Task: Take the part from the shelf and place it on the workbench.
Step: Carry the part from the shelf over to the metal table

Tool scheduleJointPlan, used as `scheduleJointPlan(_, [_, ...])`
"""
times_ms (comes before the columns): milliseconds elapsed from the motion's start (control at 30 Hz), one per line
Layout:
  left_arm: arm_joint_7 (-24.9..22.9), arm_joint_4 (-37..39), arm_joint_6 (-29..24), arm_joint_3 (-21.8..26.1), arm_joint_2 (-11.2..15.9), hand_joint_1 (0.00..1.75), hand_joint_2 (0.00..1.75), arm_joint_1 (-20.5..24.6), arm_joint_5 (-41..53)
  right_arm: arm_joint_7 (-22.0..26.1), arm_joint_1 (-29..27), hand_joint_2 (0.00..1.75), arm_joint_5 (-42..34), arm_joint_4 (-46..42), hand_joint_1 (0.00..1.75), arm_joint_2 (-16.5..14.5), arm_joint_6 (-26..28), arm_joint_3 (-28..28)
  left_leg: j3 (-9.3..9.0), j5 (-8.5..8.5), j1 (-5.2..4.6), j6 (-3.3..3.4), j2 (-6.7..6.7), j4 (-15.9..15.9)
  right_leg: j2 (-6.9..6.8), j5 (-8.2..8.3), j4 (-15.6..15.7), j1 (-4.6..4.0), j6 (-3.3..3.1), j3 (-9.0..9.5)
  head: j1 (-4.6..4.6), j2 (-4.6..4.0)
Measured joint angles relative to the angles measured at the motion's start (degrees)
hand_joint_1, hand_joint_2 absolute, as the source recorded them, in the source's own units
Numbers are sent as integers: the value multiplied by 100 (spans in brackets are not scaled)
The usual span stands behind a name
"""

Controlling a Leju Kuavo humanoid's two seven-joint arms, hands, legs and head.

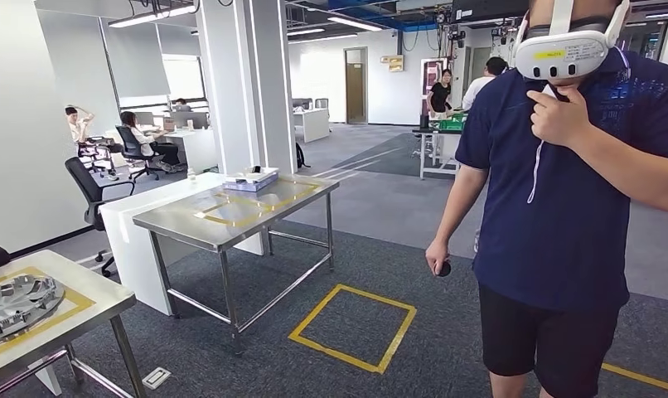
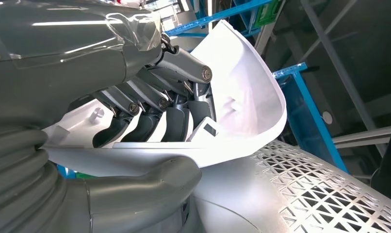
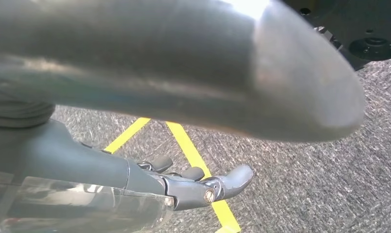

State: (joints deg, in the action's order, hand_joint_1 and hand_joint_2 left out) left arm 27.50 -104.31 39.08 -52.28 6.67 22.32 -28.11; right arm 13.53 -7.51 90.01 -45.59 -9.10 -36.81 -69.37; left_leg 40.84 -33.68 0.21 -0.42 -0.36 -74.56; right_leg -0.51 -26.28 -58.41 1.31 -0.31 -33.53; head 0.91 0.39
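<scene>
In the left wrist view my left hand (image 2: 150, 111) grips a white curved plastic part (image 2: 242, 97). Its dark fingers (image 2: 174, 121) curl inside the shell and the thumb (image 2: 145, 184) lies under the rim. Blue shelf posts (image 2: 310, 111) stand behind the part. My right hand (image 3: 193, 182) hangs over grey carpet with its fingers stretched out and nothing in them. A steel workbench (image 1: 190, 224) marked with yellow tape stands ahead in the head view, a few steps away.
A person in a headset (image 1: 563, 207) stands close on the right, holding a controller. A white box (image 1: 250, 178) lies at the workbench's far end. A nearer table (image 1: 74, 311) at the left carries a metal disc (image 1: 16, 303). A yellow tape square (image 1: 353, 327) marks the floor.
</scene>
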Motion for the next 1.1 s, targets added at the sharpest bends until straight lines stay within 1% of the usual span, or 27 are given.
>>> scheduleJointPlan(33, [0,0,0,0,1,161,175,-1,0,0,2,0,0,0,0,-1,0,-4,-37,128,-8,26,10,122,-29,-9,0,-18,-11,13,2,0])
scheduleJointPlan(67, [0,-1,0,1,1,161,175,1,0,0,2,0,0,0,0,-3,0,-6,-188,333,-30,72,53,448,-61,-19,1,-34,-23,36,4,0])
scheduleJointPlan(100, [0,-2,0,3,1,161,175,8,-1,0,-1,0,0,0,0,-9,-3,-7,-395,537,-76,135,180,874,-98,-32,3,-48,-30,64,5,-1])
scheduleJointPlan(133, [-1,-4,-1,4,0,161,175,22,-3,1,-10,0,0,-1,0,-18,-14,-7,-580,670,-127,193,326,1249,-139,-46,4,-66,-27,85,5,-1])
scheduleJointPlan(167, [-3,-5,-1,4,-1,161,175,38,-7,3,-20,0,0,-6,0,-26,-35,-7,-700,737,-177,241,438,1504,-180,-59,5,-75,-15,98,7,-1])
scheduleJointPlan(200, [-7,-7,-2,4,-1,161,175,49,-12,8,-27,0,2,-15,0,-36,-67,-7,-745,737,-214,270,497,1621,-236,-72,9,-80,5,106,5,-1])
scheduleJointPlan(267, [-14,-13,-5,5,2,161,175,56,-25,21,-33,0,5,-46,0,-53,-130,-3,-765,752,-221,309,361,1682,-370,-91,31,-85,45,131,7,1])
scheduleJointPlan(300, [-19,-16,-6,4,2,161,175,55,-29,25,-32,0,7,-63,0,-62,-151,4,-808,791,-205,324,283,1743,-370,-113,11,-86,62,139,2,1])
scheduleJointPlan(333, [-25,-20,-8,3,-3,161,175,61,-32,28,-32,0,7,-76,0,-69,-162,12,-854,837,-183,349,209,1803,-311,-177,-96,-85,67,103,1,-1])
scheduleJointPlan(367, [-33,-22,-10,1,-8,161,175,65,-33,28,-34,0,7,-85,0,-71,-168,20,-899,880,-160,368,139,1859,-213,-281,-310,-83,66,11,-8,1])
scheduleJointPlan(433, [-47,-18,-14,-8,-17,161,175,65,-27,24,-47,0,8,-87,0,-63,-170,28,-905,909,-146,386,6,1880,-25,-566,-1028,-62,53,-348,-20,-1])
scheduleJointPlan(467, [-50,-14,-15,-13,-17,161,175,62,-18,21,-56,0,9,-88,0,-58,-170,28,-901,908,-145,384,-70,1874,6,-656,-1347,-53,67,-526,-28,0])
scheduleJointPlan(500, [-45,-4,-15,-18,-16,161,175,71,-9,18,-63,0,11,-91,0,-57,-170,28,-899,905,-144,379,-152,1864,18,-667,-1507,-38,101,-634,-31,-1])
scheduleJointPlan(533, [-29,17,-11,-23,-14,161,175,96,-2,15,-68,0,14,-101,0,-58,-170,28,-899,898,-139,368,-235,1849,27,-581,-1434,-18,154,-631,-34,-1])
scheduleJointPlan(600, [27,82,18,-29,-11,161,175,176,-3,17,-69,0,15,-152,0,-72,-187,28,-894,862,-121,316,-390,1788,112,-235,-730,43,280,-344,-42,0])
scheduleJointPlan(633, [62,121,48,-31,-10,161,175,214,-8,21,-68,0,15,-188,0,-92,-211,28,-875,831,-121,275,-457,1742,197,-98,-378,60,305,-182,-50,0])
scheduleJointPlan(667, [93,152,76,-34,-10,161,175,240,-9,27,-66,0,14,-230,0,-112,-239,27,-855,804,-121,235,-509,1701,264,-18,-149,64,283,-71,-52,-1])
scheduleJointPlan(700, [122,175,101,-37,-7,161,175,256,-9,34,-63,0,13,-275,0,-132,-267,27,-821,782,-124,201,-548,1672,309,2,-55,55,237,-23,-51,0])
scheduleJointPlan(767, [166,201,130,-43,5,161,175,267,-2,49,-55,0,12,-354,0,-162,-303,25,-779,766,-112,161,-607,1658,264,-6,-64,31,110,-16,-40,0])
scheduleJointPlan(800, [180,207,137,-44,14,161,175,268,3,54,-49,0,13,-386,0,-175,-307,24,-761,746,-106,142,-587,1637,233,-7,-57,32,75,-11,-39,1])
scheduleJointPlan(867, [190,215,132,-46,27,161,175,268,10,56,-38,0,13,-433,0,-209,-293,3,-639,566,-92,83,-364,1355,171,-12,-44,40,2,5,-18,-1])
scheduleJointPlan(933, [167,215,100,-57,32,161,175,238,14,41,-32,0,14,-470,0,-241,-279,-60,-292,218,-63,27,-87,666,109,-27,-43,12,-43,12,3,-1])
scheduleJointPlan(967, [150,215,79,-67,32,161,175,210,16,29,-30,0,14,-481,0,-254,-278,-99,-89,75,-45,12,-27,293,79,-35,-44,-6,-52,11,1,-1])
scheduleJointPlan(1000, [135,215,65,-80,33,161,175,184,20,13,-30,0,15,-489,0,-262,-280,-134,52,21,-35,11,-2,52,50,-43,-45,-22,-60,11,3,-1])
scheduleJointPlan(1033, [128,215,55,-92,35,161,175,166,22,-6,-24,0,15,-494,0,-267,-285,-158,90,80,-34,26,10,20,11,-51,-45,-40,-69,16,5,-1])
scheduleJointPlan(1067, [125,215,49,-103,36,161,175,159,20,-27,-17,0,15,-495,0,-273,-289,-175,9,235,-45,61,26,212,-27,-60,-45,-61,-78,31,8,-1])
scheduleJointPlan(1100, [125,215,48,-113,36,161,175,163,15,-49,-12,0,15,-496,0,-281,-293,-185,-172,443,-76,124,75,577,-67,-72,-43,-82,-86,56,11,-1])
